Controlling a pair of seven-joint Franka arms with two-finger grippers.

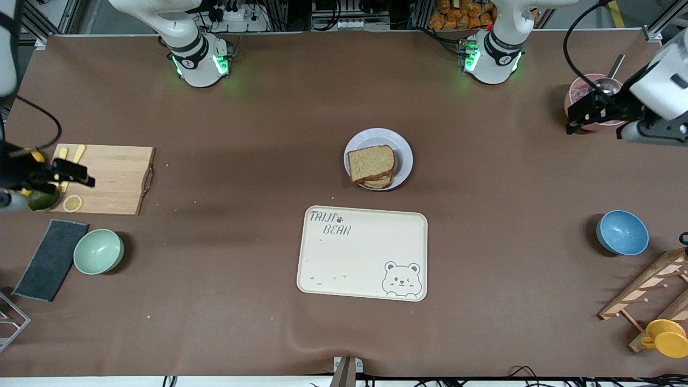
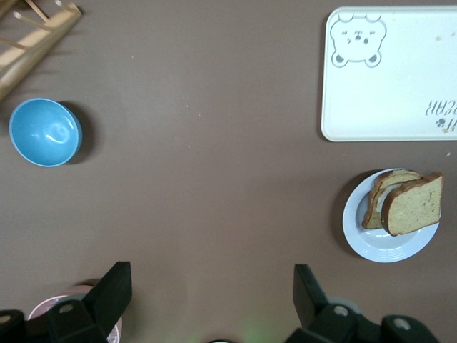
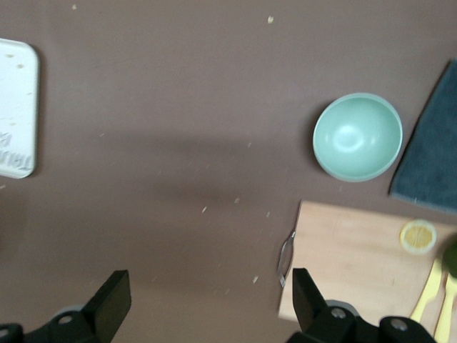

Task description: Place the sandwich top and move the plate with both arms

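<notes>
Brown covering spreads across the whole tabletop [image 1: 242, 301], with the two arm bases standing along the edge farthest from the front camera. Largest of the things on it is the cream tray [image 1: 362, 252] printed with a bear, lying near the middle and nearer to the front camera than the plate. Next in size is the wooden cutting board [image 1: 115, 180] toward the right arm's end, carrying a lemon slice [image 1: 72, 203] and yellow strips; a dark cloth [image 1: 51, 259] and a mint bowl [image 1: 98, 251] lie nearer to the front camera than the board. Toward the left arm's end lie a wooden rack [image 1: 647, 290], a blue bowl [image 1: 622, 232], a yellow cup [image 1: 665, 337] and a pink bowl [image 1: 578, 94] with a metal spoon in it. The plate [image 1: 404, 156] sits near the middle of the tabletop, apart from the tray and farther from the front camera than it. On the plate rests the sandwich top [image 1: 371, 163], a brown bread slice lying over another slice [image 1: 377, 183] whose edge shows beneath it. The left hand [image 1: 578, 119] is over the pink bowl, fingers spread wide and grasping nothing. The right hand [image 1: 80, 176] is over the cutting board's outer edge, fingers likewise spread and empty. Both hands are well apart from the plate.
</notes>
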